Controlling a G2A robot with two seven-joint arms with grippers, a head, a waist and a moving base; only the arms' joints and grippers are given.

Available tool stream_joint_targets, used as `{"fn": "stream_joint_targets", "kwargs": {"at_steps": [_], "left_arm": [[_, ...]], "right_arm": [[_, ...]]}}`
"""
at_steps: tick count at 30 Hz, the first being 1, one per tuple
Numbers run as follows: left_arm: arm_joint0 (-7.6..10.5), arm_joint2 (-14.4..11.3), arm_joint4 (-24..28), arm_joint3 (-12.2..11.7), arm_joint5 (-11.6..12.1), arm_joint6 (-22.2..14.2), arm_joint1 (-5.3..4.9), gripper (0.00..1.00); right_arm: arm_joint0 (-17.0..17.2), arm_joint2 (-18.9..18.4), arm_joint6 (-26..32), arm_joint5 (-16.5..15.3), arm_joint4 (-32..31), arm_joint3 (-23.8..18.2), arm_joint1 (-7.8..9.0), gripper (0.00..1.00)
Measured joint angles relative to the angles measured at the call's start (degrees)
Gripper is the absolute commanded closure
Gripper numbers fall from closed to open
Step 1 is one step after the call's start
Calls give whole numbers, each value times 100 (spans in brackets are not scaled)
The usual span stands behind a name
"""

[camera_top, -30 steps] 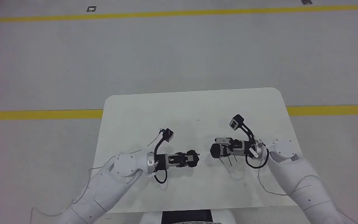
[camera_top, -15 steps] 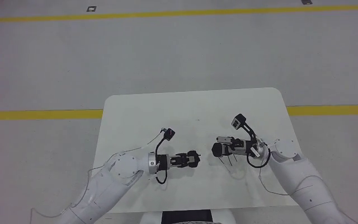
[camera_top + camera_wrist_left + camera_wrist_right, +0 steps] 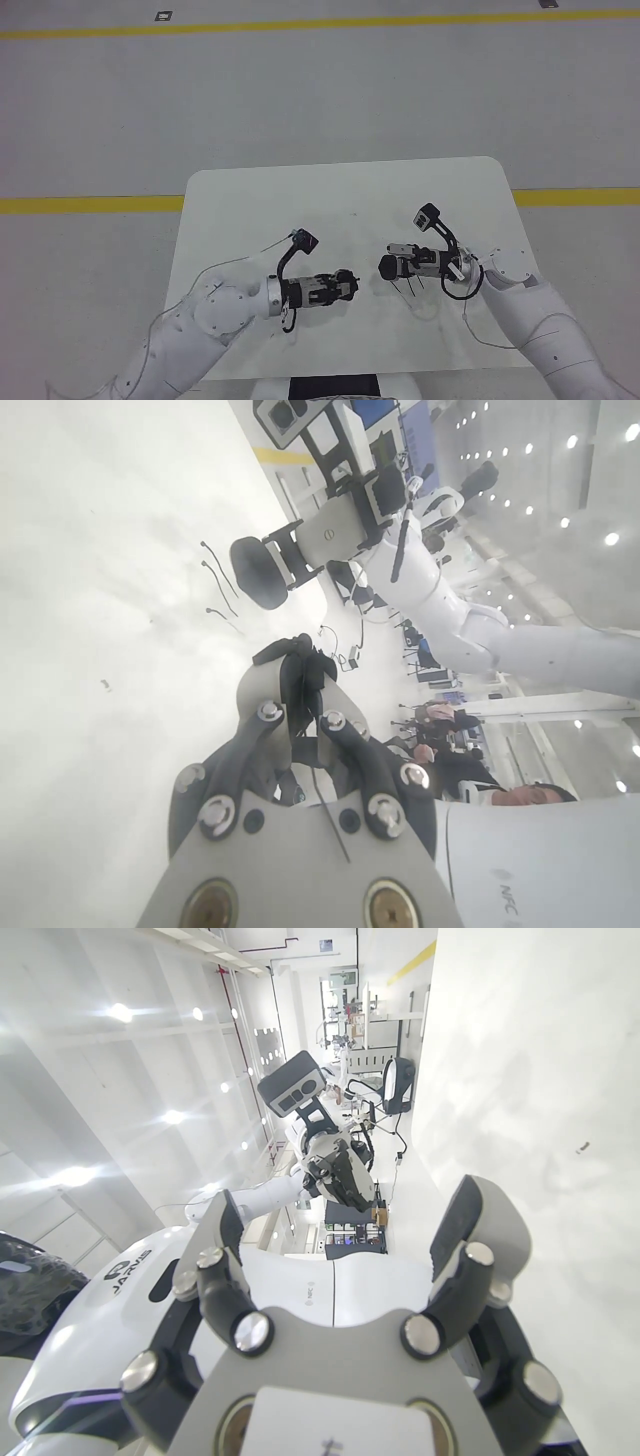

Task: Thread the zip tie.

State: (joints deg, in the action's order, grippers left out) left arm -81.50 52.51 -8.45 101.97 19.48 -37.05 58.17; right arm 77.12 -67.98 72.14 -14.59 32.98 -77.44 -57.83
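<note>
1. Top view: left gripper (image 3: pixel 345 283) and right gripper (image 3: pixel 388 267) face each other, apart, over the middle of the white counter (image 3: pixel 250 200).
2. Left wrist view: left jaws pinched tight on the black zip tie (image 3: pixel 327 815), strap trailing back across the gripper body. Three spare ties (image 3: pixel 220 570) lie on the counter by the right gripper.
3. Right wrist view: right jaws spread wide, holding nothing; left gripper beyond, facing them.

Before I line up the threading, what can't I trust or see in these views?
1. Left wrist view: the tip of the thin black zip tie is buried inside the shut left gripper.
2. Top view: the held tie is too thin to trace.
3. Top view: the loose black zip ties beside the open right gripper are too small to count.
</note>
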Motion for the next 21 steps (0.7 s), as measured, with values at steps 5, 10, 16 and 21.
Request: {"fn": "stream_joint_targets", "kwargs": {"at_steps": [5,10,16,21], "left_arm": [[-21,-43,449,-55,0,20,-50,100],[18,16,1831,-399,0,-455,-35,100],[180,-1,3014,-919,0,-1120,13,100],[334,-99,3342,-1110,0,-1300,53,100]], "right_arm": [[0,0,0,0,0,0,0,0],[35,41,-107,-62,-186,-163,-1,0],[29,81,112,-372,-422,-353,13,0],[-37,85,223,-493,-784,-601,19,0]]}}
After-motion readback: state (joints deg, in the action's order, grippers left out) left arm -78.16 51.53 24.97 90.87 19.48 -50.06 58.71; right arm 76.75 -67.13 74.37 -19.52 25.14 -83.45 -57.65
